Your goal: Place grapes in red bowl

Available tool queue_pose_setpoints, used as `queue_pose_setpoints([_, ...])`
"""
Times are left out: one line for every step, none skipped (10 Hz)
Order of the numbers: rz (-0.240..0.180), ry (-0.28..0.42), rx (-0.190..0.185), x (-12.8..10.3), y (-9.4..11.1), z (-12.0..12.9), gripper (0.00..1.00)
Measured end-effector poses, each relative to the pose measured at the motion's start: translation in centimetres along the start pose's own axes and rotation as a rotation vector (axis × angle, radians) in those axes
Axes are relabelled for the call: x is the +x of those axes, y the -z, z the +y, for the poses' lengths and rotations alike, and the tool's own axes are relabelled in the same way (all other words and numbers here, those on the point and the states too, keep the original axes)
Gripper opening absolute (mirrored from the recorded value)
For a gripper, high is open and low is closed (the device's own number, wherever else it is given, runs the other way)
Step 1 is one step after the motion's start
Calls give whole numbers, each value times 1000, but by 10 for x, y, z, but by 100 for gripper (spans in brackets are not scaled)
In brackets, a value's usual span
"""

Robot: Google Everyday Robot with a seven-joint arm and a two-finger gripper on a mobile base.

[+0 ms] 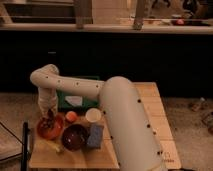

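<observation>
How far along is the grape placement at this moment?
Nearly done, it seems. The arm has reached the table's left side, and the hand hangs right over the red bowl, with something dark, likely the grapes, at its tip inside the bowl. Whether they are released is unclear. Left: let go, if that is still to do, and lift the arm away.

Surface (160, 130) carries a dark bowl (75, 136). Orange (71, 116) at its 12 o'clock, cup (93, 115) at 1 o'clock, blue block (95, 136) at 3 o'clock, just beside. Green box (75, 97) behind. Tool (48, 120) at the bowl's 8 o'clock.
</observation>
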Motion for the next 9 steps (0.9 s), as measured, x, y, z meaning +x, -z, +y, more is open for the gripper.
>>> queue_pose_setpoints([-4, 4, 2, -1, -1, -3, 17])
queue_pose_setpoints([-5, 2, 5, -1, -1, -3, 25])
queue_pose_setpoints([-5, -4, 6, -2, 0, -2, 36])
queue_pose_setpoints([-4, -7, 6, -2, 0, -3, 45])
queue_pose_setpoints([-4, -8, 6, -2, 0, -4, 55])
queue_pose_setpoints([-3, -11, 8, -2, 0, -4, 67])
queue_pose_setpoints([-2, -15, 10, -1, 2, -3, 76])
queue_pose_setpoints([-4, -19, 10, 0, 2, -1, 80])
queue_pose_setpoints([-7, -19, 10, 0, 2, -2, 80])
